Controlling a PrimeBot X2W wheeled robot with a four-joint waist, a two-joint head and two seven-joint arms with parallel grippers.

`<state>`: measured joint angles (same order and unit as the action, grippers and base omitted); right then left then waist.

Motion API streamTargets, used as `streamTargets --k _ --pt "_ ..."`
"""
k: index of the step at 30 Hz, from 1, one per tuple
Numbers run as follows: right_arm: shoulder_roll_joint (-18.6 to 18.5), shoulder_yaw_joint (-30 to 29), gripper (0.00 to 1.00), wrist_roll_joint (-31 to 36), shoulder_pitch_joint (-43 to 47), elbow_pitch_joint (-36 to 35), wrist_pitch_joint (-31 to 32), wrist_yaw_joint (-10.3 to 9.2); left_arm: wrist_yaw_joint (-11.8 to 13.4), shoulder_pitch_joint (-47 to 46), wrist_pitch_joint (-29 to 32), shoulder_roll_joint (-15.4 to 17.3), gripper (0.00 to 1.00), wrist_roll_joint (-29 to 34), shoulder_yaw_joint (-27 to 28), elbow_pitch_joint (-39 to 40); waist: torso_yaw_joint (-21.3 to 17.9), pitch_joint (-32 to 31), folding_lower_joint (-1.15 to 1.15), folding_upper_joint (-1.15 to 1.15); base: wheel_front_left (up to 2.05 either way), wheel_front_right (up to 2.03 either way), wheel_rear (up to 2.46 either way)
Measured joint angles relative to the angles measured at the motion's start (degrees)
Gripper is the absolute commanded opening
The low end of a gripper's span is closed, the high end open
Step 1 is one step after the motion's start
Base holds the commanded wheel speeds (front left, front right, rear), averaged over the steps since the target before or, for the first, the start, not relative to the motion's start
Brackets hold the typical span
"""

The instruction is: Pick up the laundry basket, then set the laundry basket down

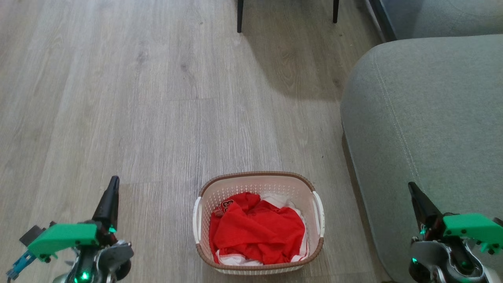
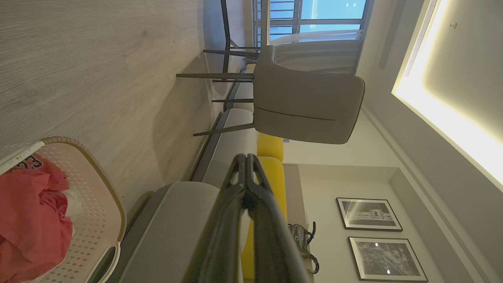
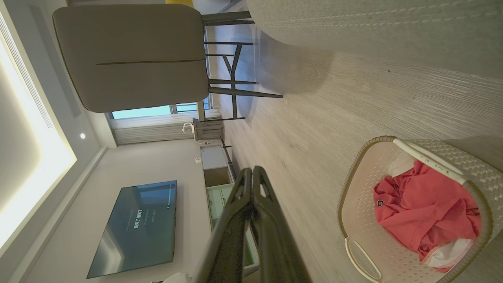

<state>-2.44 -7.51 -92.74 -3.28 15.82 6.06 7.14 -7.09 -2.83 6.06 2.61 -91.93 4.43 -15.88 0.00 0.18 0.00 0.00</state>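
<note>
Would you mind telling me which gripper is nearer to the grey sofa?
Right. The right gripper hangs at the edge of the grey sofa; the left gripper is over the floor, to the left of the laundry basket.

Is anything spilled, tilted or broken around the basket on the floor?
Nothing stands out. The laundry basket stands upright on the floor beside the sofa, red and white clothes bunched inside its rim. The left pincer and right pincer are shut, clear of it.

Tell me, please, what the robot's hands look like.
The left hand and right hand each have two long, dark, tapering fingers, a bright green plastic bracket behind them and a silver-grey metal wrist with small green lights. A blue part juts out beside the left bracket.
</note>
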Motion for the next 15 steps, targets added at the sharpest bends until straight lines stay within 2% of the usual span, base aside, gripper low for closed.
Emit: streamTargets --k 15 --pt "0.0 0.0 0.0 0.0 0.0 0.0 0.0 0.0 0.0 0.0 0.0 0.0 0.0 0.0 0.0 0.0 0.0 0.0 0.0 0.0 0.0 0.0 0.0"
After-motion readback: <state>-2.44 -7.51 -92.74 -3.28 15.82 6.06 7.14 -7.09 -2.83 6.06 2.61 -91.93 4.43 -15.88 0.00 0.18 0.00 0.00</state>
